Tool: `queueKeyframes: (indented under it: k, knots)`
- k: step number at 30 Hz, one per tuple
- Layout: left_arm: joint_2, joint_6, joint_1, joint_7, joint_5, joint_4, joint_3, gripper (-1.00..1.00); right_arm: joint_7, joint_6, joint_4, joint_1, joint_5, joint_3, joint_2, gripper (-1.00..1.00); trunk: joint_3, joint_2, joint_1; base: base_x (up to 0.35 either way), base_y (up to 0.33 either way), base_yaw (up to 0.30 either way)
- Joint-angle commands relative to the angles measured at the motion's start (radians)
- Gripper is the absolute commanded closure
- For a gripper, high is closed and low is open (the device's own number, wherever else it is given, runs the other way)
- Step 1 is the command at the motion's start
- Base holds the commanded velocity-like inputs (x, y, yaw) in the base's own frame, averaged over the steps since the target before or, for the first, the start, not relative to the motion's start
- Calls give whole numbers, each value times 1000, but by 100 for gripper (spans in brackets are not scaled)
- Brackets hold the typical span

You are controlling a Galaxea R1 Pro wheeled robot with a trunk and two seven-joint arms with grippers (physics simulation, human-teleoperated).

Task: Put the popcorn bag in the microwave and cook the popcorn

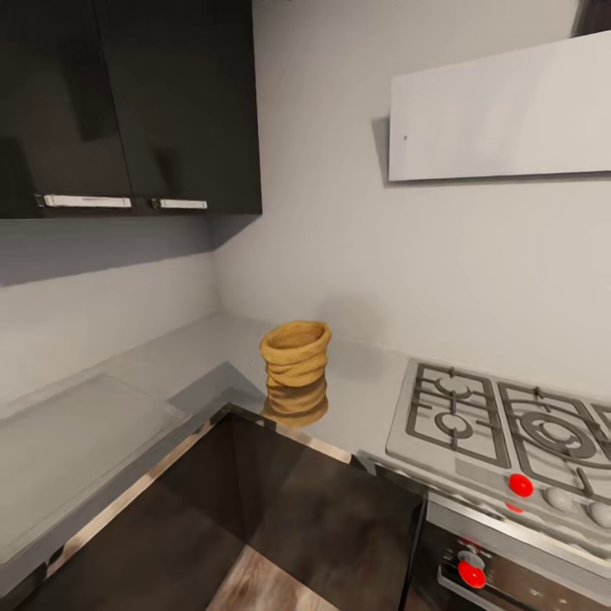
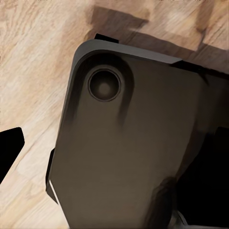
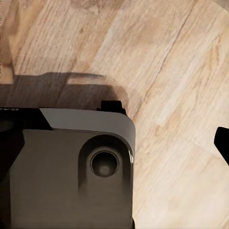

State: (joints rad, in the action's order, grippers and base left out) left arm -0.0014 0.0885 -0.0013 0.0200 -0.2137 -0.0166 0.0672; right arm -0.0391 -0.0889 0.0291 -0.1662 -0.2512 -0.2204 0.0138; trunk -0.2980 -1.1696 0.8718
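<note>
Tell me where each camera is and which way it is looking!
Head view: sits on the robot's head, looking forward and down at a kitchen corner with the popcorn bag standing on the countertop beside the gas hob.
Left wrist view: sits near the left end effector, looking down at the wooden floor and the robot's dark base.
Right wrist view: sits near the right end effector, looking down at the wooden floor and the robot's dark base.
Shared: both wrist views show floor and base.
</note>
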Motion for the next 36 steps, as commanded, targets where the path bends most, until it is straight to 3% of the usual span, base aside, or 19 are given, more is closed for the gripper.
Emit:
queueKeyframes:
  k: [1,6,27,31,33,34,36]
  knots:
    - [0,2,0,2,-2,0,6,-100,-3,-5,3,-1,-11,-8,0,-100,2,7,-4,0,0,0]
    - [0,4,0,1,-1,0,6,-100,-2,-6,3,-1,-14,-7,0,-100,18,42,-23,0,0,0]
    - [4,4,0,1,-3,0,6,-100,-11,-15,2,-1,-16,-5,0,-100,18,42,-23,0,0,0]
    - [0,4,0,1,-3,0,6,-100,-8,-10,-11,-1,-55,23,2,-100,18,42,-23,0,0,0]
    - [3,4,0,1,-3,0,5,-100,-1,-7,-63,-1,-94,56,-3,-100,18,42,-23,0,0,0]
    - [4,4,0,1,-3,0,5,-100,7,23,-177,-2,-139,91,-12,-100,18,42,-23,0,0,0]
    - [4,4,0,1,-3,0,5,-100,60,165,-345,-2,-167,123,-36,-100,18,42,-23,0,0,0]
